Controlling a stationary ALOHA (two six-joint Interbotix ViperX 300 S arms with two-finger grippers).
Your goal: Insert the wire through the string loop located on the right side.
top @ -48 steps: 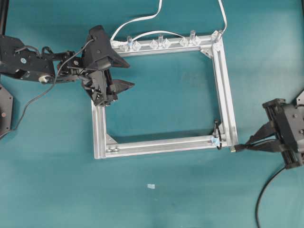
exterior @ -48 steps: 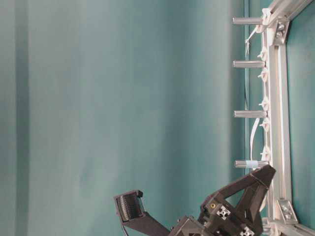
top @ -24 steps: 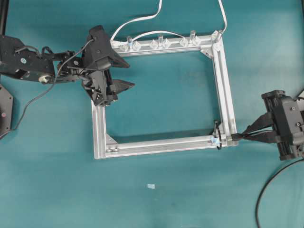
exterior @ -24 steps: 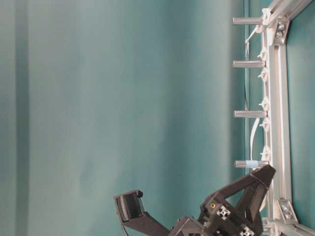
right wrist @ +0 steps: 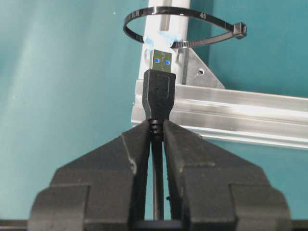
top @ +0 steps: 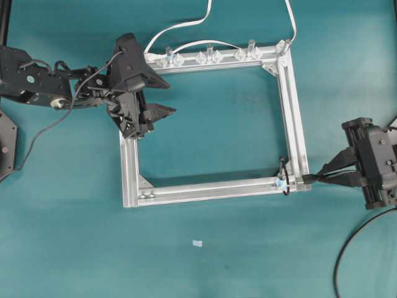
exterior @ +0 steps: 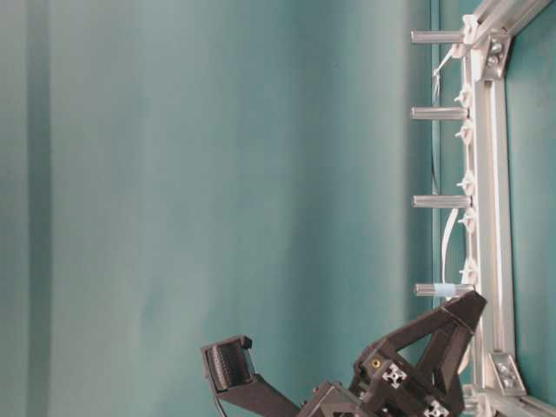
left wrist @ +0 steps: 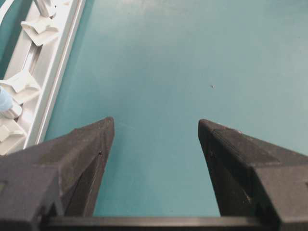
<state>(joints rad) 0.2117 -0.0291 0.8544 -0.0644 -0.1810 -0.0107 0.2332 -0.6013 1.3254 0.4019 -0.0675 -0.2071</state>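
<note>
Two grippers: your right gripper point(right wrist: 157, 126) is clenched on the wire point(right wrist: 159, 96) just behind the plug; left gripper point(left wrist: 154, 144) gapes wide, grasping nothing, over bare table point(left wrist: 192, 57) beside the frame point(top: 296, 124). Plug tip sits just short of the loop point(right wrist: 183, 30) at 12 o'clock, roughly aligned. Grasp and approach done; threading remains. Legible: "46" on the loop band.

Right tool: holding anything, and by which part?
Yes. The right tool is shut on the wire, pinching the ribbed collar just behind the plug. The left tool is open and holds nothing.
</note>
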